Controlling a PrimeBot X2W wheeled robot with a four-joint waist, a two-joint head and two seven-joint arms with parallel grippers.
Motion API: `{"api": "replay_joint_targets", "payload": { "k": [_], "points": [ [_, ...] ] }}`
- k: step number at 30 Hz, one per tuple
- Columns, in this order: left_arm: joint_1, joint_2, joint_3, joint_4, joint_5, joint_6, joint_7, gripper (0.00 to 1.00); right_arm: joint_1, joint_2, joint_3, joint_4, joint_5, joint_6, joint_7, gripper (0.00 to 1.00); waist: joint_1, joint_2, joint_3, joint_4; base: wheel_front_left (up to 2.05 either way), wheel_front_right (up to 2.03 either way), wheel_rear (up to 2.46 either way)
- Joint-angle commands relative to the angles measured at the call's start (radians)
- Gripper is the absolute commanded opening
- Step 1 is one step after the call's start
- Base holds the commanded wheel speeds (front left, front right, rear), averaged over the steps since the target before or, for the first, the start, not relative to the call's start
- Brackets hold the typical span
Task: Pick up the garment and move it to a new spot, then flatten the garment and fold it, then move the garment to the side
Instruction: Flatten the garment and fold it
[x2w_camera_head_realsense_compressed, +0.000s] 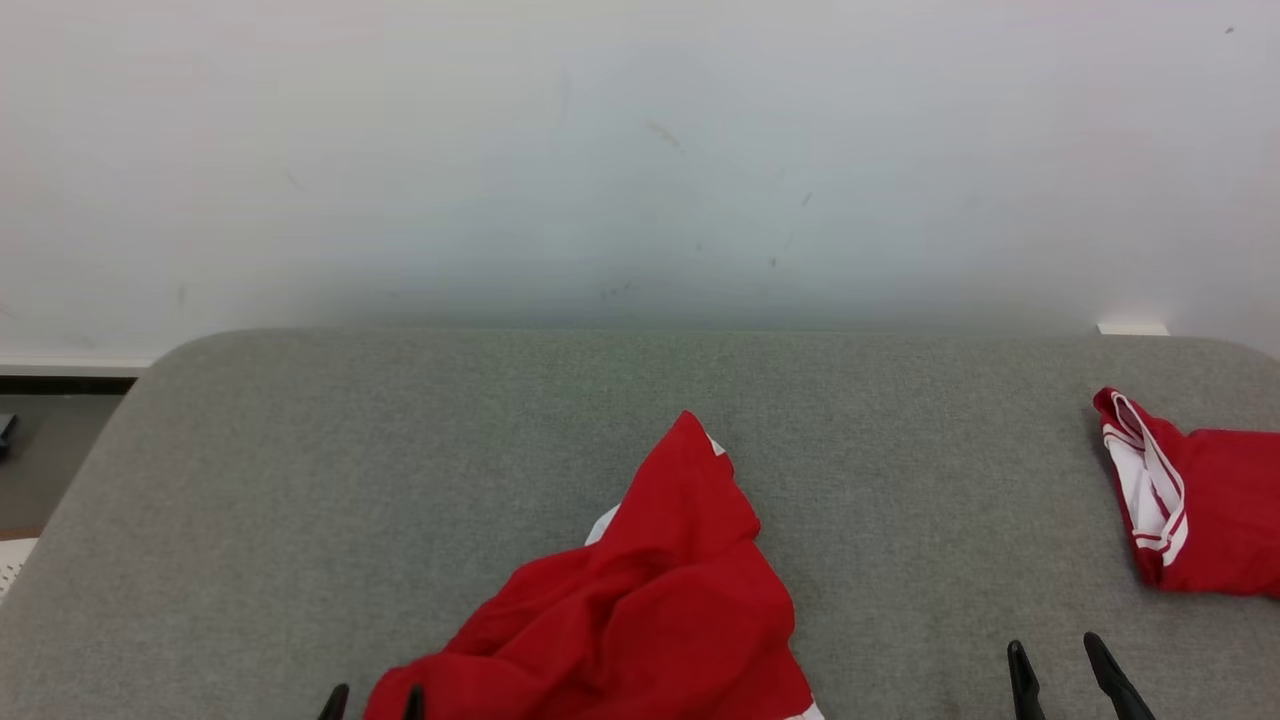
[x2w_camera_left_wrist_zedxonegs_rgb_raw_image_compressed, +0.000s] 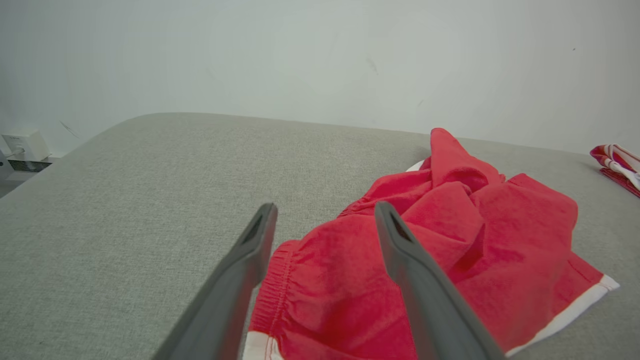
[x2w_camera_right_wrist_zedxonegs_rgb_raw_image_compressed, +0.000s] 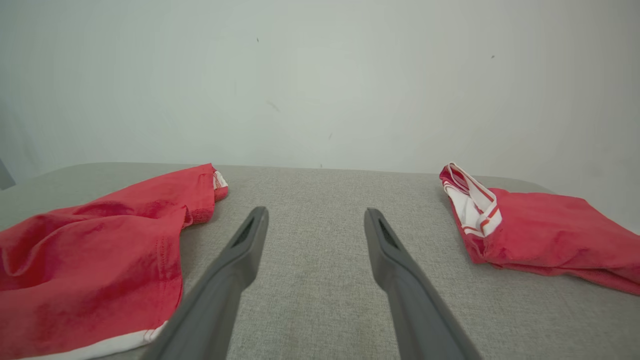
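The crumpled red garment (x2w_camera_head_realsense_compressed: 650, 600) lies near-centre on the grey table (x2w_camera_head_realsense_compressed: 300, 480), long axis running near-left to far, peak pointing far; left gripper (x2w_camera_head_realsense_compressed: 373, 705) and right gripper (x2w_camera_head_realsense_compressed: 1060, 665) both spread, empty

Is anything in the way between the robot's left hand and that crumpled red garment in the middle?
Nothing visible. The left hand is open, poised right at the near edge of the red garment. A second red garment lies apart at the right, out of the way.
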Motion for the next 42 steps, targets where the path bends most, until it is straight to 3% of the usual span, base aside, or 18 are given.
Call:
{"api": "replay_joint_targets", "payload": {
  "k": [1,6,11,20,27,42],
  "points": [
    [-0.004,-0.002,0.005,0.003,0.012,-0.005,0.000,1.00,0.000,0.002,-0.001,0.004,0.008,-0.002,0.001,1.00,0.0000,-0.0001,0.001,-0.002,0.00,0.00,0.00],
    [-0.001,-0.005,0.006,0.024,0.021,-0.014,0.000,1.00,-0.008,0.002,0.014,0.013,0.031,-0.002,0.001,1.00,0.0000,-0.0001,0.002,-0.003,0.00,0.00,0.00],
    [0.002,0.023,0.014,0.072,0.000,-0.020,0.019,1.00,-0.051,-0.069,0.112,0.078,0.103,-0.002,0.014,1.00,0.0000,-0.0001,0.001,0.004,0.00,0.00,0.00],
    [0.007,0.070,0.044,-0.017,-0.172,-0.030,0.387,1.00,-0.148,-0.193,0.338,0.091,0.300,-0.002,0.216,1.00,0.0000,-0.0001,0.022,0.049,0.00,0.00,0.00],
    [0.007,0.129,-0.029,-0.059,-0.234,-0.034,0.534,1.00,-0.186,-0.215,0.456,0.103,0.394,-0.002,0.294,1.00,0.0000,-0.0001,0.044,0.059,0.00,0.00,0.00],
    [-0.012,0.169,-0.049,-0.065,-0.251,-0.031,0.599,1.00,-0.312,-0.192,0.599,0.233,0.352,-0.002,0.377,1.00,0.0000,-0.0001,0.105,0.062,0.00,0.00,0.00]
  ]
}}
